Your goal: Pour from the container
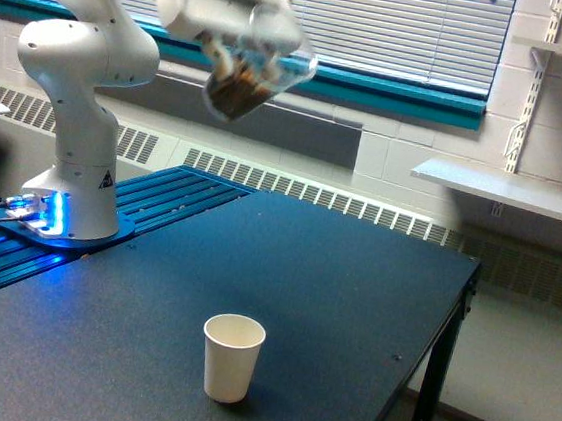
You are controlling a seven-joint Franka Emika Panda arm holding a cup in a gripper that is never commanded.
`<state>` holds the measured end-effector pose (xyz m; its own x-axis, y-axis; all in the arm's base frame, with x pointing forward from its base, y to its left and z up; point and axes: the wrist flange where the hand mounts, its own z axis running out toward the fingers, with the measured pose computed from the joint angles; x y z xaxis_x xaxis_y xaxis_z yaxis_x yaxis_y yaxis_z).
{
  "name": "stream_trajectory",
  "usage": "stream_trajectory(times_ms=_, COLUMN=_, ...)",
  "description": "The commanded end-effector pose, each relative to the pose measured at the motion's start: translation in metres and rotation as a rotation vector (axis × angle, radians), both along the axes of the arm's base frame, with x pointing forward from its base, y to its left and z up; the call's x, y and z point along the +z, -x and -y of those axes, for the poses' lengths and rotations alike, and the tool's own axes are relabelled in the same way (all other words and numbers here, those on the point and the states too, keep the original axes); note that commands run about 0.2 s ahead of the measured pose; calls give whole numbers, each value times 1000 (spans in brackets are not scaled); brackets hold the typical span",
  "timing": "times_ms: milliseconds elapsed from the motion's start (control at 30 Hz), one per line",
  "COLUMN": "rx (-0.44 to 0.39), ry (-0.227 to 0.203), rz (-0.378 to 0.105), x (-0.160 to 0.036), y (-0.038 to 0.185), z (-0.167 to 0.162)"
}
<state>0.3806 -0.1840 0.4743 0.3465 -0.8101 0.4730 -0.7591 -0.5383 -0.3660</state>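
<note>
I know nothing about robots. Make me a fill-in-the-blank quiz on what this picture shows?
1. The hand holds a clear container with something ____ in colour inside.
2. The paper cup stands ____ on the dark table.
3. The container hangs high ____ the table, not touching it.
4. The light glowing at the robot's base is ____.

Missing words: brown; upright; above; blue
</note>
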Motion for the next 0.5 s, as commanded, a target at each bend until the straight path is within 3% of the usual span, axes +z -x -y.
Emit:
stream_trajectory(times_ms=33, rx=-63, ry=-20, rz=-29, x=-13, y=11, z=2)
stream_trajectory(times_ms=500, rx=-166, ry=7, rz=-97, x=-56, y=17, z=4)
